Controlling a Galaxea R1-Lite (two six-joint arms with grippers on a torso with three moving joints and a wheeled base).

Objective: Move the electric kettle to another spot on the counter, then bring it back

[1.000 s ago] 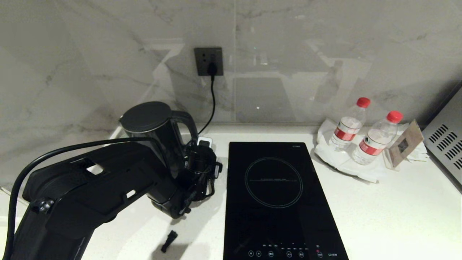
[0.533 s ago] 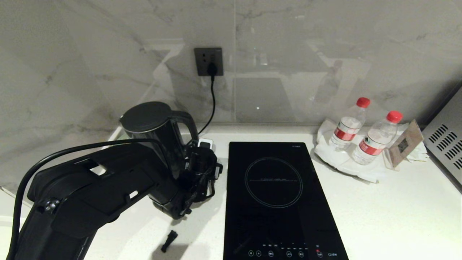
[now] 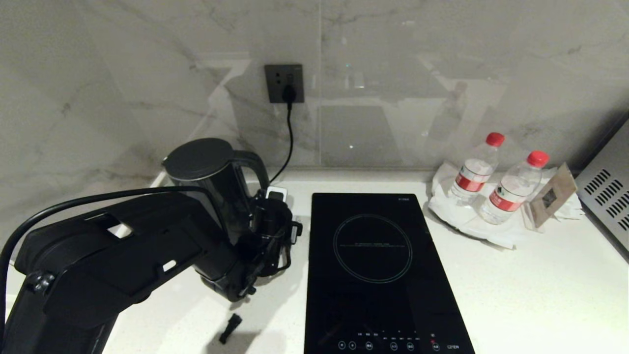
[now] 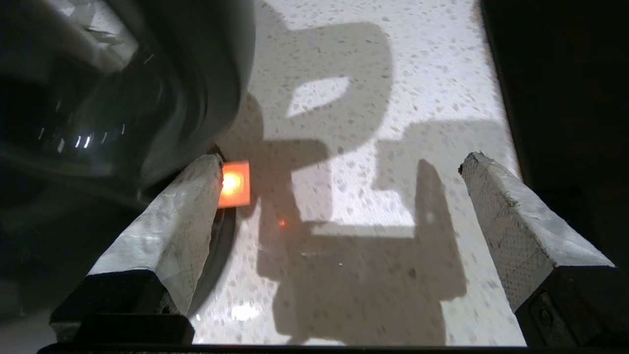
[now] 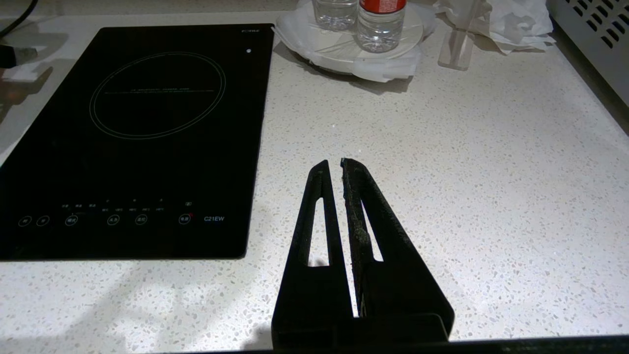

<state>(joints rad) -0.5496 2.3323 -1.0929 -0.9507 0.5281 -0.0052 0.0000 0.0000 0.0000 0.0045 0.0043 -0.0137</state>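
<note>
The electric kettle [image 3: 211, 179] stands upright at the back left of the counter [image 3: 540, 285], glossy black, with its loop handle [image 3: 256, 167] turned toward the hob. My left gripper [image 3: 271, 231] hangs low beside the handle side, between kettle and hob. In the left wrist view the left gripper [image 4: 341, 160] is open wide over bare counter [image 4: 344, 98]. One pale finger [image 4: 167, 231] lies along the kettle's [image 4: 123, 88] foot, where an orange light [image 4: 235, 183] glows. Nothing sits between the fingers. My right gripper [image 5: 334, 163] hovers shut over the counter [image 5: 442, 172] to the right of the hob.
A black induction hob [image 3: 378, 265] lies right of the kettle. Two red-capped water bottles [image 3: 474, 172] stand on a white plate [image 3: 462, 219] at the back right, beside a card sign [image 3: 550, 196] and a vented appliance [image 3: 607, 196]. A cord runs from the wall socket [image 3: 284, 83]. A small black piece [image 3: 230, 328] lies near the front.
My left arm has drifted slightly to the left and the gripper has edged a little closer to the kettle. The kettle has not moved.
</note>
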